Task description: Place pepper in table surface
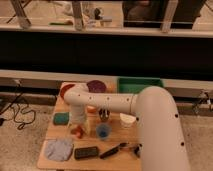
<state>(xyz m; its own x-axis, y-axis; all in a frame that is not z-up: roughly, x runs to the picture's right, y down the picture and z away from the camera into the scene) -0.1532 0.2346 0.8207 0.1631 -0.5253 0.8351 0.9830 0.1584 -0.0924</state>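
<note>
The orange-red pepper (77, 131) shows at the tip of my gripper (78, 127), low over the left part of the light tan table surface (50, 135). The gripper hangs down from the white arm that reaches in from the right, and it is still open around the pepper. The pepper's lower end is at or just above the tabletop; I cannot tell if it touches. Most of the pepper shows between the gripper's fingers.
A teal sponge (61, 118) lies left of the gripper. A blue cup (103, 131), a metal cup (104, 114) and a white bowl (127, 119) stand to its right. A grey cloth (59, 149), a black block (86, 152) and a dark tool (117, 149) lie in front. A red bowl (65, 90), a maroon bowl (96, 86) and a green tray (140, 84) are at the back.
</note>
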